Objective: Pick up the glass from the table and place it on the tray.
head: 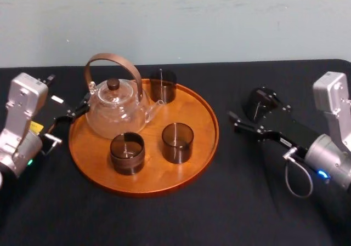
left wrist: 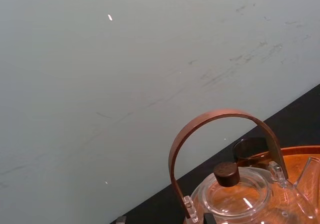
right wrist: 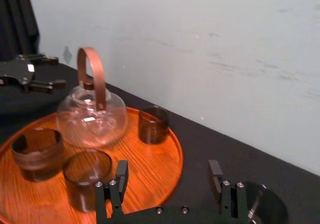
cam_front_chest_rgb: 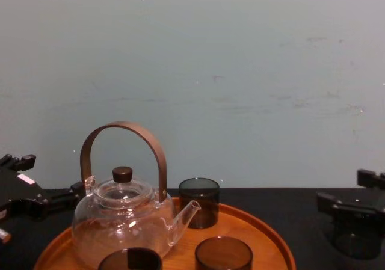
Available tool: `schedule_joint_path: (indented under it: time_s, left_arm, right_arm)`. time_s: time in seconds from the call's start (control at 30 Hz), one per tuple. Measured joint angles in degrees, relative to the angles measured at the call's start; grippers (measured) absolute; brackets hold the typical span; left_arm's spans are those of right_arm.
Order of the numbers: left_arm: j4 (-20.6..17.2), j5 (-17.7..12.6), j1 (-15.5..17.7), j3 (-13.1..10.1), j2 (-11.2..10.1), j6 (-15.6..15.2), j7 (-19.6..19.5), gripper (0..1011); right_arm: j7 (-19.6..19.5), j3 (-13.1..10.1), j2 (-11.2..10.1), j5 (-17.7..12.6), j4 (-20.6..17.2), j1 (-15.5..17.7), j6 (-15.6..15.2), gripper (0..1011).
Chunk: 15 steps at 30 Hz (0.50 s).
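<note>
The dark glass (head: 261,101) looked light, slippery and easy to break, so the right end effector (right wrist: 167,171), fingers apart, needed to squeeze its sides gently.

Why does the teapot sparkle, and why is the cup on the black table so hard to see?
Head view: light glints white off the clear glass teapot. Left wrist view: a bright streak on its lid. Chest view: the smoked glass sits on the black table, dark against dark, barely standing out.
</note>
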<state>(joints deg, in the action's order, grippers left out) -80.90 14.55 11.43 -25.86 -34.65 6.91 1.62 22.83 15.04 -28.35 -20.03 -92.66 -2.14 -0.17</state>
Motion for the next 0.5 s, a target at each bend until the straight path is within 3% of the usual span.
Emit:
schedule_joint_path:
  time_s: [0.5]
  left_arm:
    - [0.0,0.0,0.0,0.0,0.0,0.0,0.0,1001]
  right_arm:
    - [-1.45,-3.8,-1.06,-0.03,1.05,3.66,0.3,1002]
